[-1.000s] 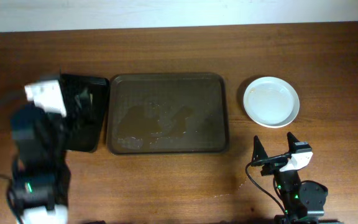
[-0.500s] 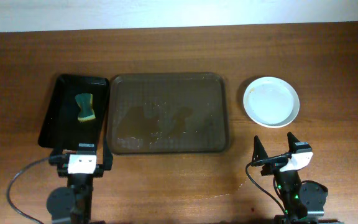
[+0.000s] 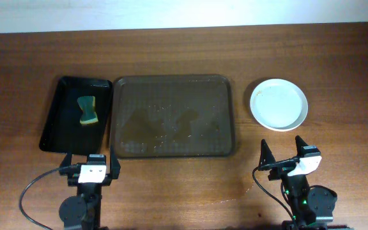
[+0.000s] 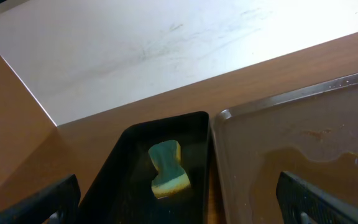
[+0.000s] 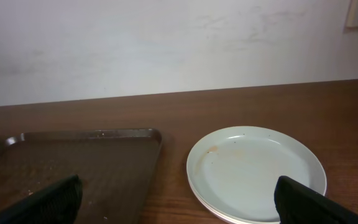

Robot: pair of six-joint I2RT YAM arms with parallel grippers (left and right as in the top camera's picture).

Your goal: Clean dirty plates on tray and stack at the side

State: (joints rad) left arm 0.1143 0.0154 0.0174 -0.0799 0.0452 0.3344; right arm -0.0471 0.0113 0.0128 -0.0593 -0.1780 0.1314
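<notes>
The white plates [image 3: 278, 104] sit stacked on the table right of the dark-brown tray [image 3: 172, 115]; the top plate has a faint orange smear in the right wrist view [image 5: 257, 173]. The tray holds no plates, only wet patches, and shows in the left wrist view [image 4: 303, 149] and the right wrist view [image 5: 73, 165]. My left gripper [image 3: 90, 164] is open and empty at the front, below the black tray. My right gripper [image 3: 281, 153] is open and empty in front of the plates. The jaws also show in the left wrist view [image 4: 179, 205] and the right wrist view [image 5: 179, 202].
A smaller black tray [image 3: 76, 115] stands left of the brown tray and holds a green-and-yellow sponge [image 3: 87, 110], also seen in the left wrist view [image 4: 168, 168]. A white wall runs behind the table's far edge.
My left arm has drawn back from over the black tray to the table's front and settled there, leaving the sponge in the black tray. My right arm has not moved.
</notes>
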